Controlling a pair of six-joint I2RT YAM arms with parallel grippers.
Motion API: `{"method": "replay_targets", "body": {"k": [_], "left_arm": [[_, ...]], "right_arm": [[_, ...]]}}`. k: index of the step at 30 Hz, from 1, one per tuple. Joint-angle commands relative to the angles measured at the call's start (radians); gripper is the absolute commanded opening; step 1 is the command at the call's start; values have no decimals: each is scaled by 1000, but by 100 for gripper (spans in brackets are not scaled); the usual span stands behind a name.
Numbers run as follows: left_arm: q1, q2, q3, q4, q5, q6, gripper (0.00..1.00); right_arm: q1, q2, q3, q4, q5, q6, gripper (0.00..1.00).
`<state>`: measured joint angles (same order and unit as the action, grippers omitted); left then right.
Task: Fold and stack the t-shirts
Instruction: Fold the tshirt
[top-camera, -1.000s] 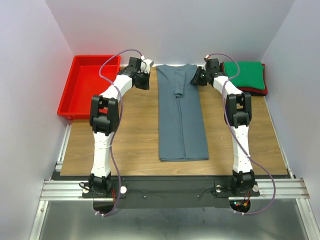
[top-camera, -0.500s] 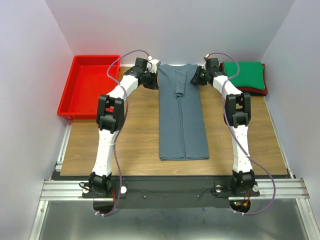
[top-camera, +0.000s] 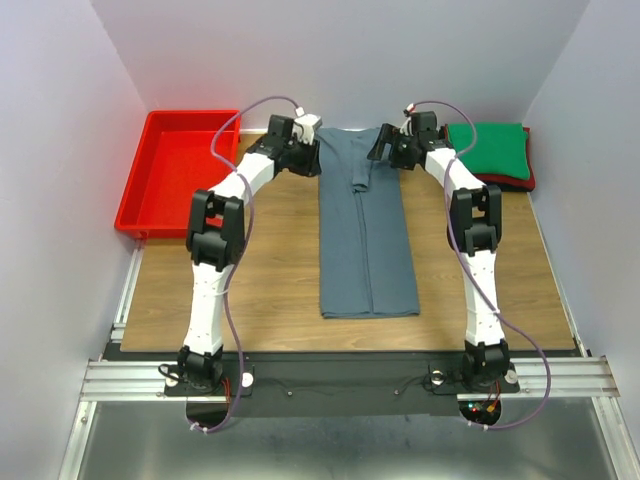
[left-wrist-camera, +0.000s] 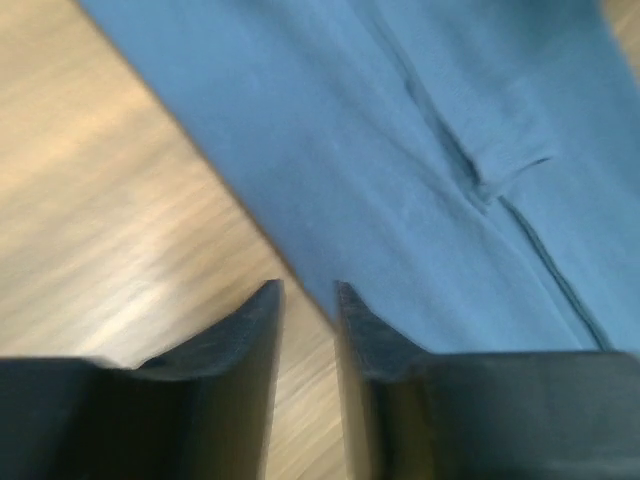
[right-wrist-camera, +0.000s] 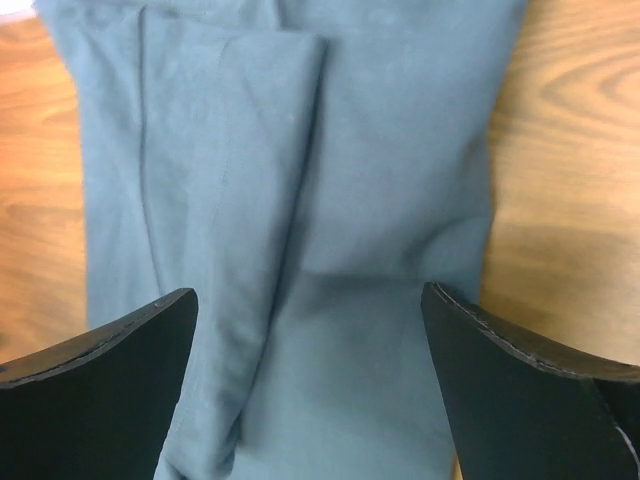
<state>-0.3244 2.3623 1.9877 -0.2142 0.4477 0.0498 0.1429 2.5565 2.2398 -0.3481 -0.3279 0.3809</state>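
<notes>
A robotics lab test cell: plain pale wall panels (top-camera: 60, 150) box in a wooden desk (top-camera: 270, 270). A white left arm (top-camera: 205, 290) and right arm (top-camera: 482, 280) stand on aluminium framing rails (top-camera: 340, 378) along the frame's bottom, with purple cables (top-camera: 232, 330) looping.

slate blue-grey t-shirt (top-camera: 365, 225) folded lengthwise, green t-shirt (top-camera: 489, 148) stacked right

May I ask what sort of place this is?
Probably a robotics lab cell: plain walls around a wooden table, a left arm and right arm bolted to an aluminium rail, t-shirts laid out.
</notes>
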Motion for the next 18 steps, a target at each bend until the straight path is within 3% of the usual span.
{"method": "replay_targets", "body": {"k": [1, 4, 5, 6, 7, 12, 16, 18], "left_arm": [[8, -279, -26, 173, -41, 84, 50], [18, -400, -68, 179, -41, 123, 69], [18, -434, -88, 185, -41, 133, 70], [22, -466, -130, 196, -31, 136, 90], [25, -532, -151, 202, -30, 131, 99], [39, -690, -285, 256, -89, 61, 99], [48, -828, -398, 188, 147, 247, 99], [21, -902, -484, 173, 143, 323, 99]], "right_arm": [[-9, -174, -11, -32, -97, -34, 100], [-9, -293, -43, -32, -134, -118, 100], [-9, -294, -43, -32, -134, -119, 100], [-9, -364, -81, -32, -140, -176, 100], [-8, -399, -106, -32, -145, -215, 100], [-6, -666, -354, -32, -166, -553, 100], [-8, -877, -582, -54, -161, -787, 100], [-6, -984, -699, -66, -187, -938, 100]]}}
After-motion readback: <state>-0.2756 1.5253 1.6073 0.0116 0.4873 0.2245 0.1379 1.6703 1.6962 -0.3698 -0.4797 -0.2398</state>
